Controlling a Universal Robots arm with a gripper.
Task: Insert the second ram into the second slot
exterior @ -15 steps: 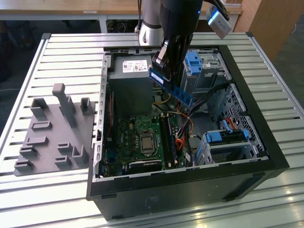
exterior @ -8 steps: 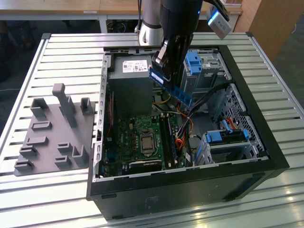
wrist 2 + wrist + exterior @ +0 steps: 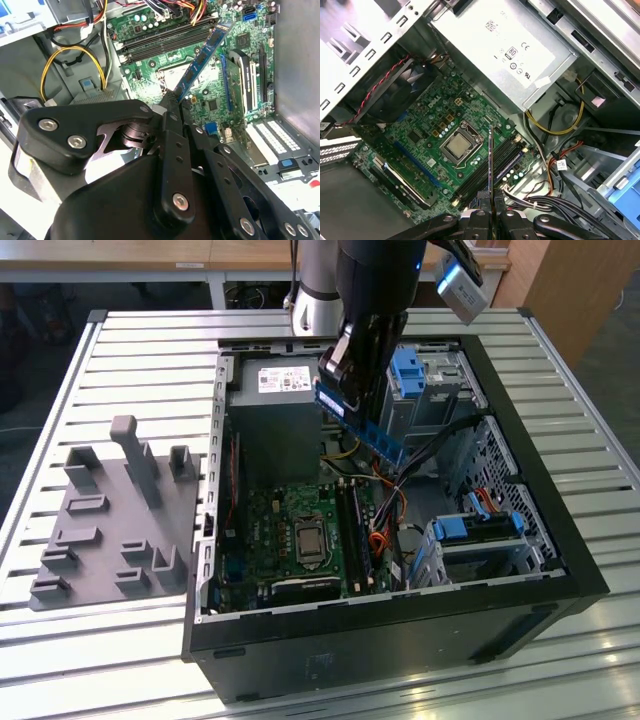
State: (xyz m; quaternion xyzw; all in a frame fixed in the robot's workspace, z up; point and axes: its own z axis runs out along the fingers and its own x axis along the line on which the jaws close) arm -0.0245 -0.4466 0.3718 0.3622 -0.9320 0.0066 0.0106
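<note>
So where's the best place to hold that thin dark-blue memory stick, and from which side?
Probably around the middle of its length, pinched across its two flat faces, coming from above the open case. The second ram is long, thin and flat, so the faces give broad contact, and the gripper holds it that way now, leaving both ends free above the motherboard.
</note>
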